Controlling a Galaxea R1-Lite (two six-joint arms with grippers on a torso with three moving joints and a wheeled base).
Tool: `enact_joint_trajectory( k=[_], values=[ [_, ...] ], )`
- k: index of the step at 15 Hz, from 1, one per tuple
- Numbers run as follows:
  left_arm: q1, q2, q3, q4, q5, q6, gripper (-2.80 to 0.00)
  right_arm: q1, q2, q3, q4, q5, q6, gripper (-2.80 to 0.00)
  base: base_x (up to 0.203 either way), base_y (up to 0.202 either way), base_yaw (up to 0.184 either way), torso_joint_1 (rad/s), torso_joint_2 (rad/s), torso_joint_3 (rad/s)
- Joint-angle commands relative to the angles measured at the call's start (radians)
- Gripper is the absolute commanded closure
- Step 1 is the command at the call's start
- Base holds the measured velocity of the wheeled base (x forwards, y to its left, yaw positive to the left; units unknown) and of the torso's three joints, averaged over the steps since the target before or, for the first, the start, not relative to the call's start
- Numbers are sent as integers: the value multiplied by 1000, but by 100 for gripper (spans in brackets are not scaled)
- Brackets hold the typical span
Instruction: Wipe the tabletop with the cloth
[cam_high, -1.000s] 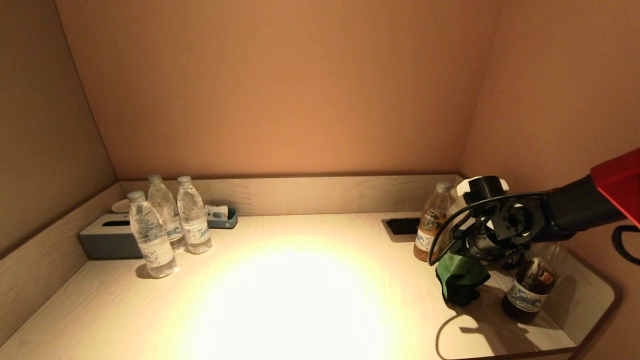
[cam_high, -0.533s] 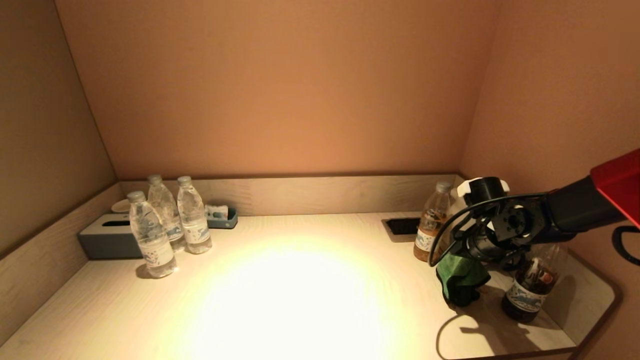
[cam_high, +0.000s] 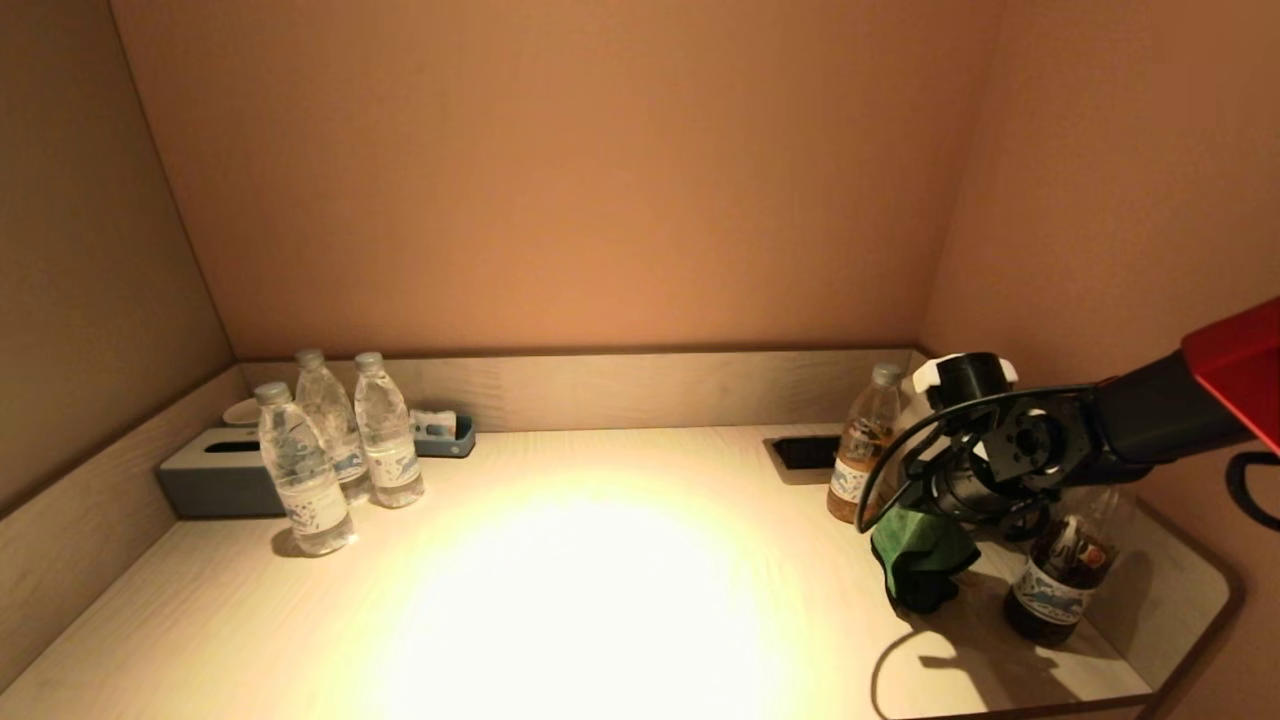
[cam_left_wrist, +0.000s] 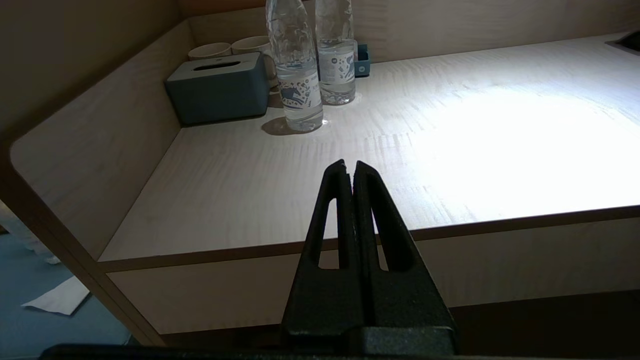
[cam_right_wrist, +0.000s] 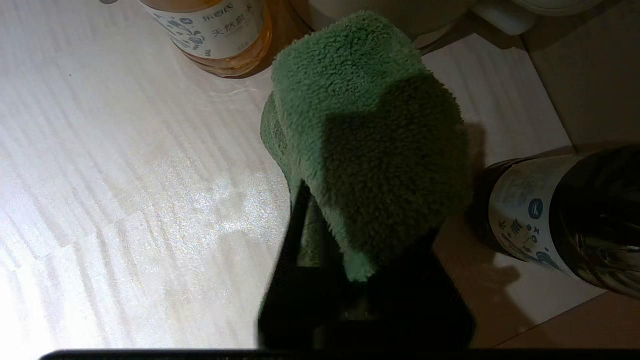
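Observation:
My right gripper (cam_high: 925, 545) is shut on a green fluffy cloth (cam_high: 915, 555) and holds it hanging just above the pale wooden tabletop (cam_high: 600, 590) at the right side, between two bottles. In the right wrist view the cloth (cam_right_wrist: 365, 140) drapes over the fingers and hides most of them. My left gripper (cam_left_wrist: 349, 167) is shut and empty, parked above and before the table's front edge; it is out of the head view.
An amber drink bottle (cam_high: 862, 445) stands just behind the cloth and a dark drink bottle (cam_high: 1062, 570) to its right. A black socket recess (cam_high: 805, 452) lies near them. Three water bottles (cam_high: 340, 450), a grey tissue box (cam_high: 215, 475) and cups stand at the back left.
The right gripper with the cloth has stayed in place, opening very slightly. Nothing else has moved.

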Motion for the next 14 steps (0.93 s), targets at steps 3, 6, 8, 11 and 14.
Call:
enact_joint_trajectory(
  k=[3,6,8,11,14],
  values=[
    [1,1,1,0,0,2,0,0,-5,7,-1,-2,-1,-280,0,0,0,0,0,0],
    [1,1,0,0,0,2,0,0,-10,12,-3,-2,-6,-280,0,0,0,0,0,0],
    [0,1,0,0,0,2,0,2,-35,16,0,-2,-6,-280,0,0,0,0,0,0],
    [0,1,0,0,0,2,0,2,-36,17,0,-2,-6,-280,0,0,0,0,0,0],
    [1,1,0,0,0,2,0,43,-105,48,1,-2,-14,-280,0,0,0,0,0,0]
  ],
)
